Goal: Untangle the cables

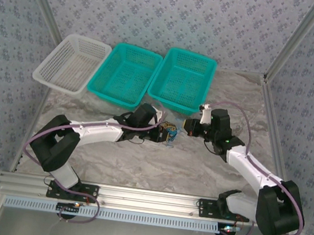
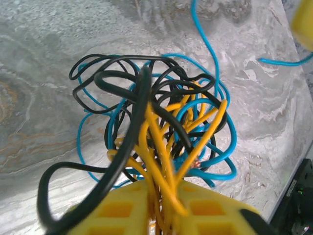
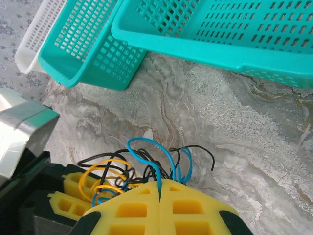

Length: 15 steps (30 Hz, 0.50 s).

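The cables (image 1: pixel 170 132) form a small knot of black, blue and orange-yellow wires on the marble table, between my two grippers. My left gripper (image 1: pixel 162 133) reaches in from the left; in the left wrist view its yellow fingers (image 2: pixel 122 210) pinch a bundle of orange-yellow strands, and the knot (image 2: pixel 161 112) hangs just beyond the left gripper (image 2: pixel 164 191). My right gripper (image 1: pixel 190 126) sits right of the knot. In the right wrist view the right gripper (image 3: pixel 160 185) is shut on a blue cable (image 3: pixel 146 147) that loops up out of the seam between its fingers.
Three baskets stand at the back: a white one (image 1: pixel 71 63) and two teal ones (image 1: pixel 125 73) (image 1: pixel 182 77). The teal baskets (image 3: pixel 210 29) (image 3: pixel 88 49) loom close above the right gripper in its wrist view. A loose blue strand (image 2: pixel 210 44) trails away over the table.
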Available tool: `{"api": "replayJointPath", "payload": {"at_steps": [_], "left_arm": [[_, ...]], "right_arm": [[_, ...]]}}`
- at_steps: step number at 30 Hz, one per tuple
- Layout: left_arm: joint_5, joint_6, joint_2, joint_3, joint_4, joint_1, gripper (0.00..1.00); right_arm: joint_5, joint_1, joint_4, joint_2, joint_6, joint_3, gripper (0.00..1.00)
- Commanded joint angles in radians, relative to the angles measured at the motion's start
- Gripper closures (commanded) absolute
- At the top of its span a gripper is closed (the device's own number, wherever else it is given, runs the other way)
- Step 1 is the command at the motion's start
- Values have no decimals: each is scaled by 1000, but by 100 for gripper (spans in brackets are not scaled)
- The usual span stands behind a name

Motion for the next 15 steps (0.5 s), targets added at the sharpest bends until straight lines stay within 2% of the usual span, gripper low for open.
{"api": "replayJointPath", "payload": {"at_steps": [1, 6, 8, 9, 10, 12, 13, 15], "left_arm": [[4, -31, -43, -44, 22, 38, 75], [-11, -46, -93, -106, 85, 72, 66], [-6, -21, -113, -107, 88, 70, 51], [-6, -7, -123, -106, 91, 68, 42], [-8, 9, -133, -105, 92, 67, 25], [-10, 39, -145, -95, 91, 65, 8], [-12, 56, -149, -89, 93, 63, 1], [-18, 98, -148, -72, 94, 57, 1]], "right_arm": [[34, 8, -7, -28, 24, 21, 100], [68, 8, 43, -69, 65, -14, 100], [55, 8, 54, -75, 68, -15, 100], [45, 8, 54, -74, 66, -10, 100], [37, 10, 54, -73, 66, -7, 100], [28, 13, 58, -68, 70, -1, 100], [27, 15, 62, -68, 74, 1, 100], [28, 18, 76, -67, 86, 3, 100]]}}
